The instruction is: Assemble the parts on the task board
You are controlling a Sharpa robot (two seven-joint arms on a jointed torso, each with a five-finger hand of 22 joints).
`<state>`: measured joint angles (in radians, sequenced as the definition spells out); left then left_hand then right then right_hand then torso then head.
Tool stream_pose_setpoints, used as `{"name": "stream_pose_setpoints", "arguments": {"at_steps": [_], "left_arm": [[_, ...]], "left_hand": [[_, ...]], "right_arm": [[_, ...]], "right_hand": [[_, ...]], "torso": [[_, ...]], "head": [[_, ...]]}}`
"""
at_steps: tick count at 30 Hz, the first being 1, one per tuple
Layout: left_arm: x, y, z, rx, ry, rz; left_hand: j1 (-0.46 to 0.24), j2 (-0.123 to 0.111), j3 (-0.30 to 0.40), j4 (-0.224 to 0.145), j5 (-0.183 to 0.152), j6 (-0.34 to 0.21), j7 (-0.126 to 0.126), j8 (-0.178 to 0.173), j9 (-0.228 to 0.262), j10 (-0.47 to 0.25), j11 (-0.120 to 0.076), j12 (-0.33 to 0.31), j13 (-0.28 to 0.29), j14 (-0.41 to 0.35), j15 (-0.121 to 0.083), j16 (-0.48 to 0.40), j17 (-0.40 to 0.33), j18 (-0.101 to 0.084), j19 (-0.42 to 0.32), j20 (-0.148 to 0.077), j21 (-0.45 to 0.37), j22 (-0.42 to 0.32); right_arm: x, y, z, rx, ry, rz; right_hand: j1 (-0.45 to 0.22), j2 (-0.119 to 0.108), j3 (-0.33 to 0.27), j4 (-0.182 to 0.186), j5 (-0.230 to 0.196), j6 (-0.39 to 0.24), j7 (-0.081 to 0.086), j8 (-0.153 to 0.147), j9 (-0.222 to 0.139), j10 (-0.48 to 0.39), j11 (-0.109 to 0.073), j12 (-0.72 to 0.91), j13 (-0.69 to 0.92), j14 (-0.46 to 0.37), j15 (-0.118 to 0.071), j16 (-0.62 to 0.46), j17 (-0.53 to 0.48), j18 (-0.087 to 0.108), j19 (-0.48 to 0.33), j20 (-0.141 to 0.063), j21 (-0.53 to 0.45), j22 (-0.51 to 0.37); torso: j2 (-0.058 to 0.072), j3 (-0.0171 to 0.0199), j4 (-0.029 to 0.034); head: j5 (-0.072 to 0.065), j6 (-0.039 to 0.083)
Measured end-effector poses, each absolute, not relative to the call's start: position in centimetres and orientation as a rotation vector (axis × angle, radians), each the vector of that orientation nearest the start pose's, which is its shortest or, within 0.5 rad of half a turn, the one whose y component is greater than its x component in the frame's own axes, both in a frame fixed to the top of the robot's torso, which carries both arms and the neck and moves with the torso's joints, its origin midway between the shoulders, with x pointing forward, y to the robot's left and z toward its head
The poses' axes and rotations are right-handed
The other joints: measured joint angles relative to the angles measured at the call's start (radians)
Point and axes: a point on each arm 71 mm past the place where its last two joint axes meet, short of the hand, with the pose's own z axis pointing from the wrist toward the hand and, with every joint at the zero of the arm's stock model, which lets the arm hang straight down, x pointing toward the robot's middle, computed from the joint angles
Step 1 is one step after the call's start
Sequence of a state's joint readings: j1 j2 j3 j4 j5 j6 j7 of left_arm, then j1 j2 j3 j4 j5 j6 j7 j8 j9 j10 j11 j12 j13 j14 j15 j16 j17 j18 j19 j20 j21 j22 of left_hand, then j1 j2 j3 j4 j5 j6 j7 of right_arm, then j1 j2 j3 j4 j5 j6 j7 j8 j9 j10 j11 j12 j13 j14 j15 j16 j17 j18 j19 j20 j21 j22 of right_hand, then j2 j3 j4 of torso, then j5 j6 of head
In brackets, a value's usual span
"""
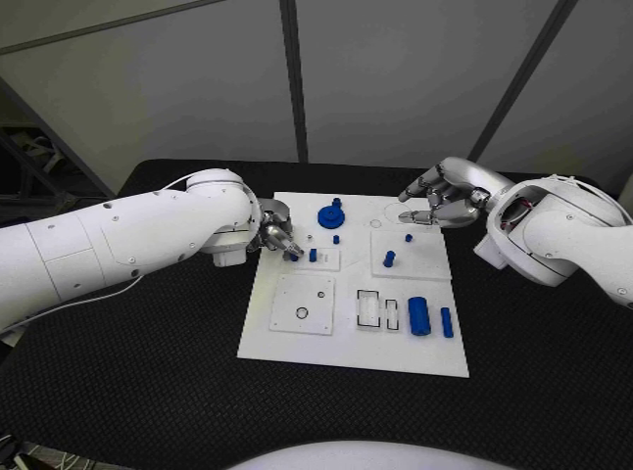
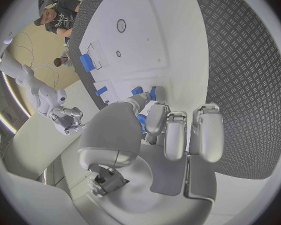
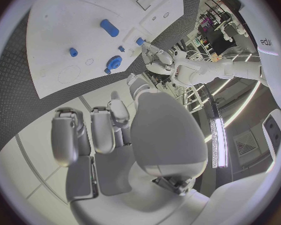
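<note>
2 robot hands are over the white task board (image 1: pixel 348 343), 1 at each far corner. The left robot hand (image 1: pixel 274 238) sits at the board's left edge with its fingers (image 2: pixel 175 135) curled in. In the left wrist view a small blue part (image 2: pixel 142 122) shows between the thumb and the fingers, so I think it is pinching that part, but most of the part is hidden. The right robot hand (image 1: pixel 448 196) hangs over the far right corner of the board. Its fingers are bent and apart and it holds nothing.

Just beside the left robot hand stands a short blue peg (image 1: pixel 313 256). A bit farther off sits a round blue piece with a knob (image 1: pixel 331 213) and another small peg (image 1: pixel 335 239). A taller peg (image 1: pixel 389 259) stands near the middle. Near the front right of the board lie a fat blue cylinder (image 1: pixel 419 316) and a thin blue bar (image 1: pixel 447 322), next to 2 open slots (image 1: pixel 369 308).

What could go wrong? The pinched part is tiny, so it could slip out and roll onto the black surface (image 1: pixel 147 372). The left robot hand is very close to the short peg, so a small bump could knock it over. The part could also go in crooked if it is tilted.
</note>
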<state>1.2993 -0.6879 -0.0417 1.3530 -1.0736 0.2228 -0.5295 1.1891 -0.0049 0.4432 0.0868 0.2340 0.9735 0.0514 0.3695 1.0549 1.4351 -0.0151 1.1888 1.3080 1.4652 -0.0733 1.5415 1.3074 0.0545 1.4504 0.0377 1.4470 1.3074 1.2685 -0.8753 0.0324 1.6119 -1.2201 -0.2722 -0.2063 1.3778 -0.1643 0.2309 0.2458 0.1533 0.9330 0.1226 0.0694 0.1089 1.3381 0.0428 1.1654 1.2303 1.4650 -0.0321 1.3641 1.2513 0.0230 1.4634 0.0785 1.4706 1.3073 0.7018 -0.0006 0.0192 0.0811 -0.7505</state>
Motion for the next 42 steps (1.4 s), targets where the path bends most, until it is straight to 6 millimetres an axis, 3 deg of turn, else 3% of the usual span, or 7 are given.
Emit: {"name": "stream_pose_setpoints", "arguments": {"at_steps": [7, 10, 14, 18, 23, 29, 42], "left_arm": [[52.1, 18.8, -19.1, -0.124, 2.315, -0.369], [52.2, 18.9, -19.1, -0.127, 2.314, -0.367], [52.1, 19.1, -19.3, -0.135, 2.312, -0.361], [52.1, 19.3, -19.4, -0.142, 2.308, -0.360], [52.0, 19.5, -19.4, -0.151, 2.300, -0.362], [51.9, 19.8, -19.4, -0.167, 2.286, -0.362], [52.0, 20.2, -18.0, -0.199, 2.239, -0.394]], "left_hand": [[-0.040, -0.014, 0.032, -0.022, -0.007, -0.001, -0.002, 0.000, 0.000, 0.000, 0.000, -0.005, 0.000, 0.000, 0.000, 0.000, 0.000, 0.000, 0.000, 0.000, 0.000, 0.000], [-0.100, -0.051, 0.081, -0.064, -0.101, 0.005, -0.015, 0.000, -0.001, 0.004, -0.008, -0.005, 0.000, 0.003, -0.003, 0.000, 0.000, 0.000, 0.000, 0.000, 0.000, 0.000], [-0.147, -0.095, 0.034, -0.012, -0.178, 0.009, -0.017, -0.001, -0.009, 0.002, -0.014, -0.005, 0.000, 0.000, -0.008, 0.000, 0.000, 0.000, 0.004, -0.004, -0.004, 0.000], [-0.184, -0.133, -0.017, 0.038, -0.182, 0.013, -0.016, -0.001, -0.008, 0.002, -0.014, -0.005, 0.000, 0.000, -0.008, -0.005, 0.000, 0.000, 0.001, -0.006, -0.008, 0.000], [-0.185, -0.148, -0.087, 0.097, -0.182, 0.013, -0.016, -0.001, -0.008, 0.002, -0.014, -0.009, 0.000, 0.000, -0.007, -0.005, 0.000, 0.000, 0.000, -0.007, -0.008, 0.000], [-0.133, -0.137, -0.160, 0.162, -0.182, 0.017, -0.019, -0.001, -0.007, 0.002, -0.014, -0.009, 0.000, 0.000, -0.007, -0.005, 0.000, 0.000, 0.000, -0.007, -0.008, 0.000], [-0.102, -0.129, -0.211, 0.205, -0.182, 0.016, -0.019, -0.001, -0.004, 0.002, -0.014, -0.009, 0.000, 0.000, -0.007, -0.009, 0.000, 0.000, 0.000, -0.007, -0.015, 0.000]], "right_arm": [[48.9, -19.6, -12.6, 0.090, 1.686, 0.743], [48.9, -19.6, -12.6, 0.090, 1.686, 0.743], [48.9, -19.6, -12.6, 0.090, 1.686, 0.744], [48.9, -19.6, -12.6, 0.090, 1.686, 0.744], [48.9, -19.6, -12.6, 0.090, 1.686, 0.744], [48.9, -19.7, -12.6, 0.090, 1.686, 0.743], [48.9, -19.8, -12.6, 0.092, 1.685, 0.741]], "right_hand": [[0.000, 0.000, 0.000, 0.000, 0.000, 0.000, 0.000, 0.000, 0.000, 0.000, 0.000, 0.000, 0.000, 0.000, 0.000, 0.000, 0.000, 0.000, 0.000, 0.000, 0.000, 0.000], [0.000, 0.000, 0.000, 0.000, 0.000, 0.000, 0.000, 0.000, 0.000, 0.000, 0.000, 0.000, 0.000, 0.000, 0.000, 0.000, 0.000, 0.000, 0.000, 0.000, 0.000, 0.000], [0.000, 0.000, 0.000, 0.000, 0.000, 0.000, 0.000, 0.000, 0.000, 0.000, 0.000, 0.000, 0.000, 0.000, 0.000, 0.000, 0.000, 0.000, 0.000, 0.000, 0.000, 0.000], [0.000, 0.000, 0.000, 0.000, 0.000, 0.000, 0.000, 0.000, 0.000, 0.000, 0.000, 0.000, 0.000, 0.000, 0.000, 0.000, 0.000, 0.000, 0.000, 0.000, 0.000, 0.000], [0.000, 0.000, 0.000, 0.000, 0.000, 0.000, 0.000, 0.000, 0.000, 0.000, 0.000, 0.000, -0.002, 0.000, 0.000, 0.000, 0.000, 0.000, 0.000, 0.000, 0.000, 0.000], [0.000, 0.000, 0.000, 0.000, 0.000, 0.000, 0.000, 0.000, 0.000, 0.000, 0.000, 0.000, -0.002, 0.000, 0.000, 0.000, 0.000, 0.000, 0.000, 0.000, 0.000, 0.000], [0.000, 0.000, 0.000, 0.000, 0.000, 0.000, 0.000, 0.000, 0.000, 0.000, 0.000, 0.000, -0.002, 0.000, 0.000, 0.000, 0.000, 0.000, 0.000, 0.000, 0.000, 0.000]], "torso": [[0.000, -0.0003, 0.0000], [0.000, -0.0003, 0.0003], [0.000, -0.0008, 0.0009], [0.000, -0.0009, 0.0012], [0.000, -0.0009, 0.0012], [0.000, -0.0008, 0.0012], [0.000, -0.0004, 0.0011]], "head": [[-0.002, 0.001], [-0.002, 0.002], [-0.002, 0.003], [-0.003, 0.004], [-0.004, 0.007], [-0.004, 0.009], [-0.005, 0.011]]}}
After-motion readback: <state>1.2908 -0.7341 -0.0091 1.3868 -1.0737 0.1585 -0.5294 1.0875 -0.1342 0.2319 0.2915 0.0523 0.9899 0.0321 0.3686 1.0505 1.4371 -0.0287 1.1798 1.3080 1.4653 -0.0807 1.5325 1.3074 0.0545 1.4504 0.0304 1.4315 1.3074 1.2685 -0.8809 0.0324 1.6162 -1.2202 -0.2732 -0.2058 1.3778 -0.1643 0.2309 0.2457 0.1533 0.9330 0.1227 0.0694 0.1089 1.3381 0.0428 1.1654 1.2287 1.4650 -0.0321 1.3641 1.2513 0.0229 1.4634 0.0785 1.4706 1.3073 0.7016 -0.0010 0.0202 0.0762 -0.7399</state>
